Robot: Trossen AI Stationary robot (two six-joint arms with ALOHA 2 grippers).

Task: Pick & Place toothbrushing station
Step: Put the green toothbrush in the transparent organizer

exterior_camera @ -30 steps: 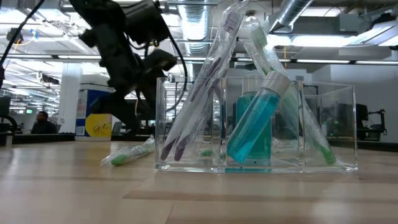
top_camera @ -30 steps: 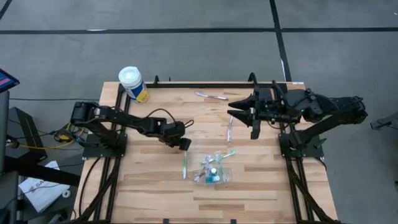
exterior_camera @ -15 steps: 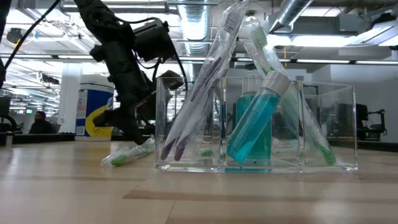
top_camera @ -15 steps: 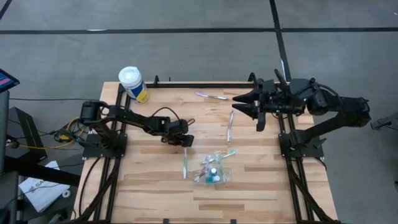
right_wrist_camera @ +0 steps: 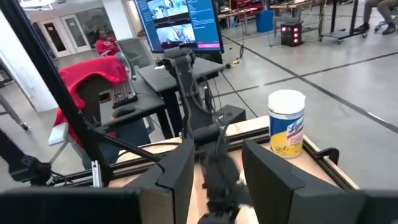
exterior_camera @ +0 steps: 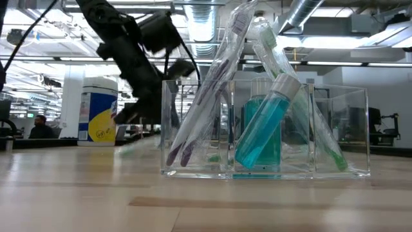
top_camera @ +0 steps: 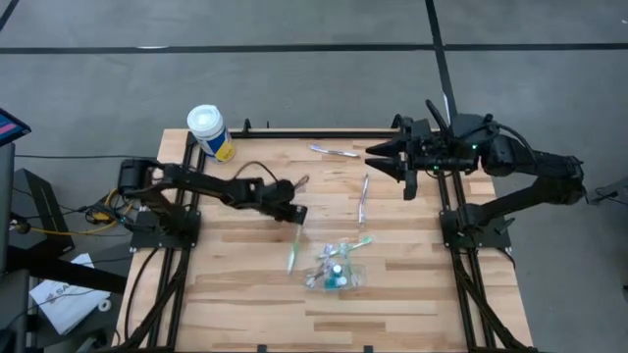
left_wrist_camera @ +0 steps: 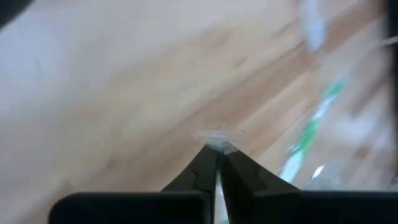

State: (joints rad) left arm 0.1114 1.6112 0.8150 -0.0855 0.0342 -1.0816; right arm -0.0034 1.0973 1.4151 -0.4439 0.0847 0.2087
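Toothbrush (top_camera: 291,257) just got pinched by the left hand (top_camera: 294,215) and looks lifted off the desk (top_camera: 235,284), cup (top_camera: 334,274) next probably.

Even, bright overhead light; soft short shadows on the surface (top_camera: 392,294). Low view: ceiling strip lights glare, clear cup (exterior_camera: 267,129) sharp with reflections, left arm (exterior_camera: 138,58) behind it motion-blurred. Left wrist view heavily smeared, only the claw (left_wrist_camera: 214,163) tips crisp. Right wrist view: near fingers (right_wrist_camera: 177,168) soft, room sharp.
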